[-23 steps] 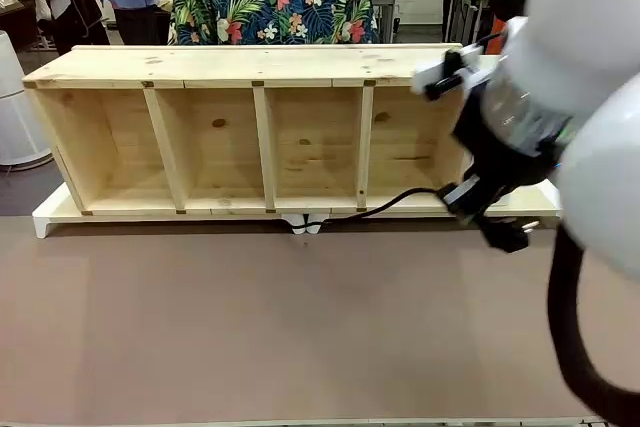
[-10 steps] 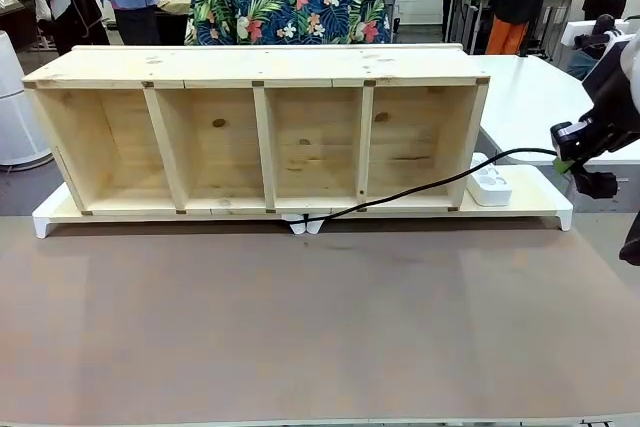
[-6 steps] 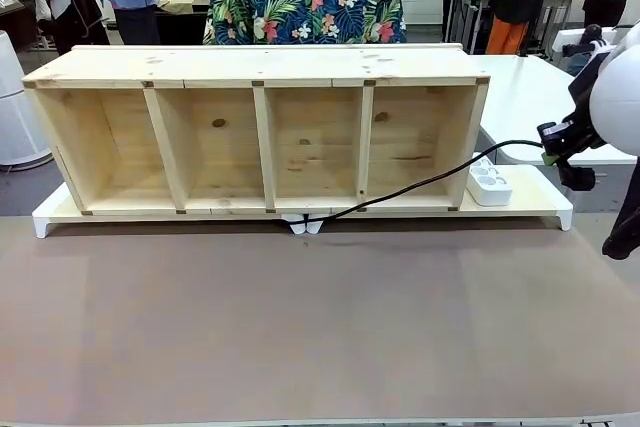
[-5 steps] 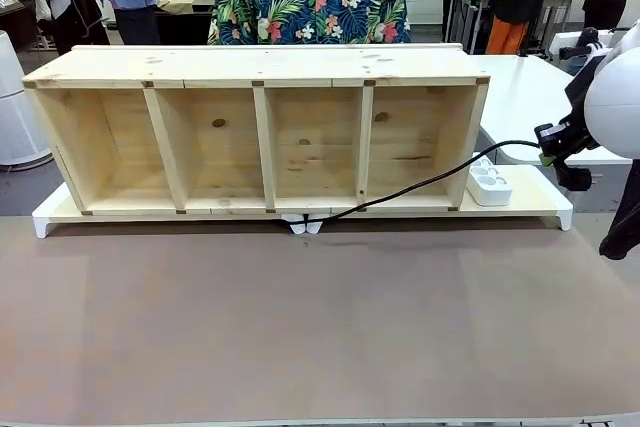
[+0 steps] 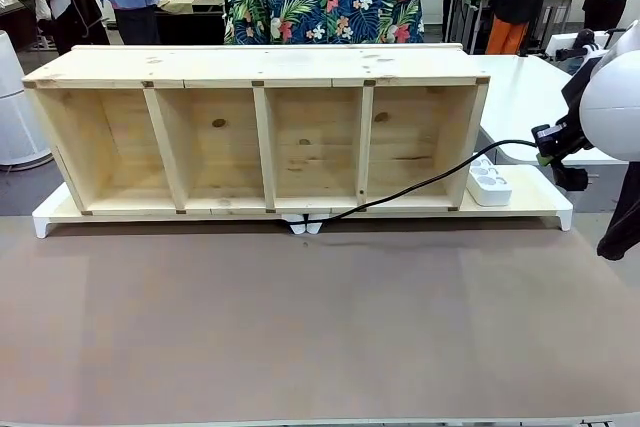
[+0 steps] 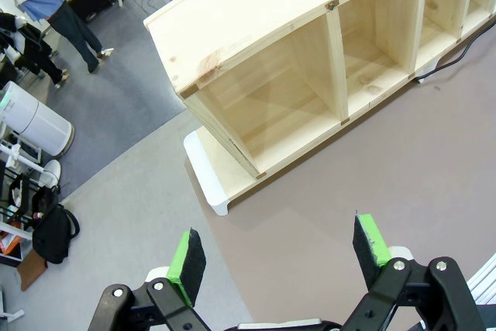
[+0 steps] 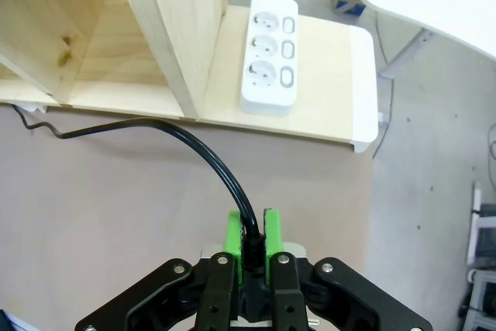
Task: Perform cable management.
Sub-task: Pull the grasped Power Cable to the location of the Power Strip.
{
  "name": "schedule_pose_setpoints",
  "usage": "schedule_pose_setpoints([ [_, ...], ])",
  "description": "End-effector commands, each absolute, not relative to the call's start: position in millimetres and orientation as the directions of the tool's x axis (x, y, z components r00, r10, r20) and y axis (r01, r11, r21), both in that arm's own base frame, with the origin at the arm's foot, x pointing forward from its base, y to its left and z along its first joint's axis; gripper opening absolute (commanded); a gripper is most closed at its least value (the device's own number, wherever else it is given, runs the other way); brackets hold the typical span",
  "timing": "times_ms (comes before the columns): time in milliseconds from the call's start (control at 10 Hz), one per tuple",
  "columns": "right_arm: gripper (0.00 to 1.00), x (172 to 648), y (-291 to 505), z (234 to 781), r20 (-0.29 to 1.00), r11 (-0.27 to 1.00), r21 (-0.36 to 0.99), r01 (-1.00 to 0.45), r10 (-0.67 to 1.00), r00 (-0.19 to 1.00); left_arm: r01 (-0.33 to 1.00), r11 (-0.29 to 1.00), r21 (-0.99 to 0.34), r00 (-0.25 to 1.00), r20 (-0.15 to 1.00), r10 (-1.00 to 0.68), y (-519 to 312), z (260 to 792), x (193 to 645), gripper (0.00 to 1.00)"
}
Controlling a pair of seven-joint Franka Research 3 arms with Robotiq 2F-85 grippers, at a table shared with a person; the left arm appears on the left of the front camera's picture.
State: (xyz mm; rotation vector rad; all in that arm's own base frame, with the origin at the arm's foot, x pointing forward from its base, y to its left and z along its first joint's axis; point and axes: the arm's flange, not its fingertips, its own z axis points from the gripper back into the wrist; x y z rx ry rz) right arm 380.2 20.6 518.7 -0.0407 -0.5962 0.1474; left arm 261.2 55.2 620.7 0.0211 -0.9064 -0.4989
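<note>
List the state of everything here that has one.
left gripper, jaws open, holding nothing.
right gripper, jaws shut on the cable.
cable, held up at one end, not plugged into the power strip.
power strip, lying flat, all three sockets free.
wooden shelf, standing on the white board, open side facing the robot.

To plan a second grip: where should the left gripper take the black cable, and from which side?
Probably the low stretch of the cable in front of the shelf, from above, closing across it: there it runs thin, straight and free. The right gripper is shut on its plug end.
</note>
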Motion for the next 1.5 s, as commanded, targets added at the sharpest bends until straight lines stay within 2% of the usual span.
schedule_pose_setpoints([
  [0, 0.14, 380, 19, 519, 0.556, 0.989, -0.078, -0.123, 0.145, 0.818, 0.391, 0.894, 0.218, 0.51, 0.757, -0.407, 54, 621, 264, 1.0],
  [300, 0.14, 380, 21, 519, 0.556, 0.989, -0.081, -0.127, 0.15, 0.817, 0.391, 0.894, 0.218, 0.51, 0.757, -0.407, 54, 621, 264, 1.0],
  [900, 0.14, 399, 10, 559, 0.629, 0.985, -0.15, -0.086, 0.162, 0.76, 0.391, 0.894, 0.218, 0.51, 0.757, -0.407, 54, 621, 264, 1.0],
  [1400, 0.14, 460, 7, 581, 0.61, 0.974, -0.199, -0.108, 0.209, 0.764, 0.391, 0.894, 0.218, 0.51, 0.757, -0.407, 54, 621, 264, 1.0],
])
